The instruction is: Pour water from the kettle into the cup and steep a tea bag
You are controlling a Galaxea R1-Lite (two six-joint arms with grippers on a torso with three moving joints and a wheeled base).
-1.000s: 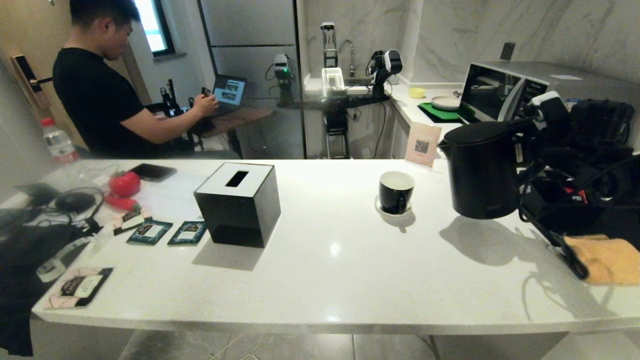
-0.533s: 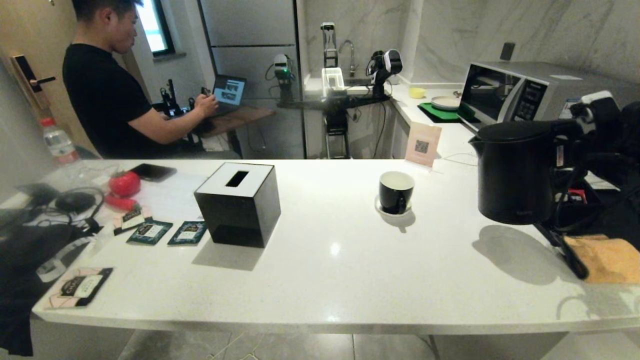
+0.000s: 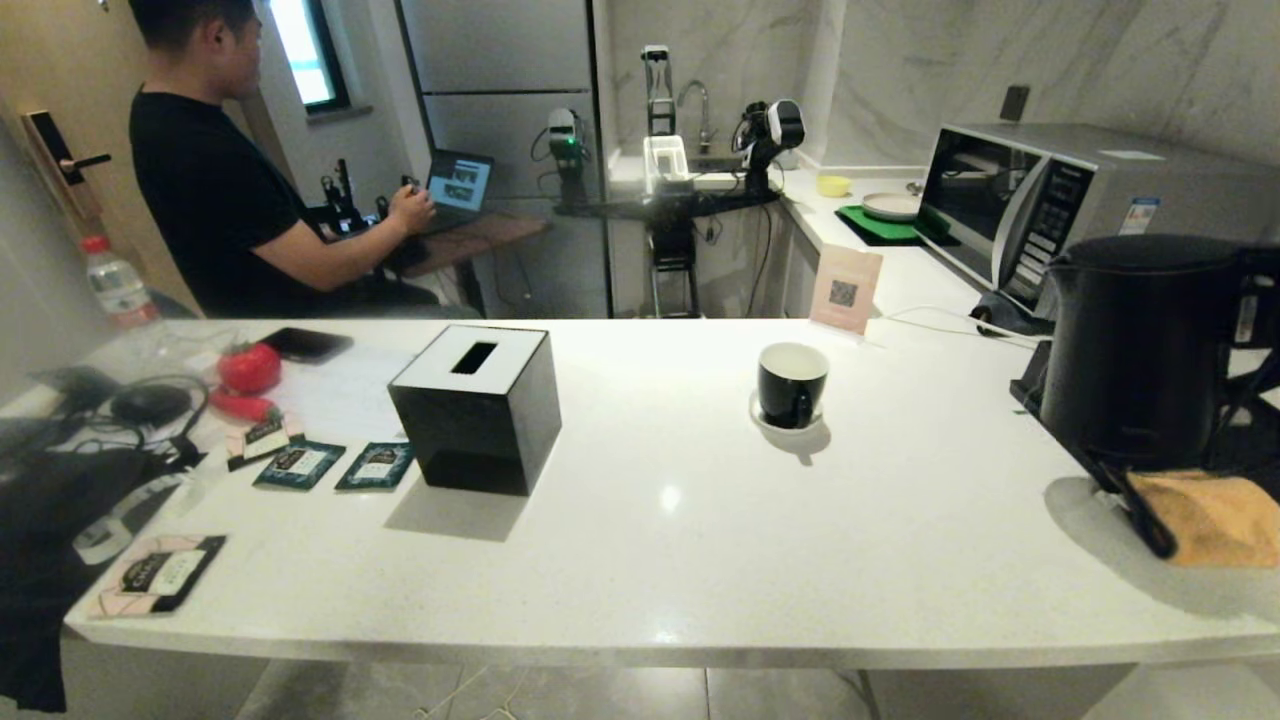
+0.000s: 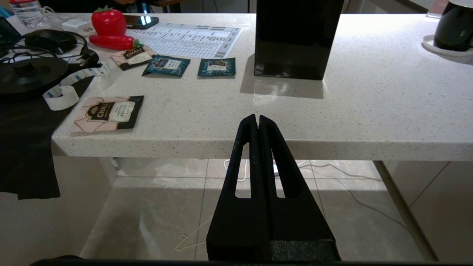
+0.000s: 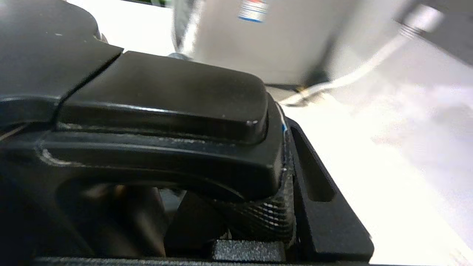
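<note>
The matte black kettle [image 3: 1135, 350] hangs just above the counter's right end, well to the right of the cup, and casts a shadow below. My right gripper [image 5: 221, 155] is shut on the kettle's handle [image 5: 162, 111]. One of its fingers [image 5: 317, 177] presses against the handle's side, and the arm is almost wholly outside the head view. The glossy black cup [image 3: 790, 385] stands upright on its white saucer [image 3: 765, 415] mid-counter. It also shows in the left wrist view, cup [image 4: 454, 26]. My left gripper [image 4: 257, 117] is shut and empty, parked in front of the counter's front edge. No tea bag or water shows in the cup.
A black tissue box [image 3: 478, 405] stands left of centre, with flat teal sachets [image 3: 300, 463] beside it. A microwave [image 3: 1050, 190] is at the back right. An orange cloth [image 3: 1215, 515] lies by the right edge. A person [image 3: 210, 190] sits behind the counter at the far left.
The kettle has travelled to the right, away from the cup, carried in my right gripper. The right arm has slid almost out of the head view. The left gripper has not moved.
</note>
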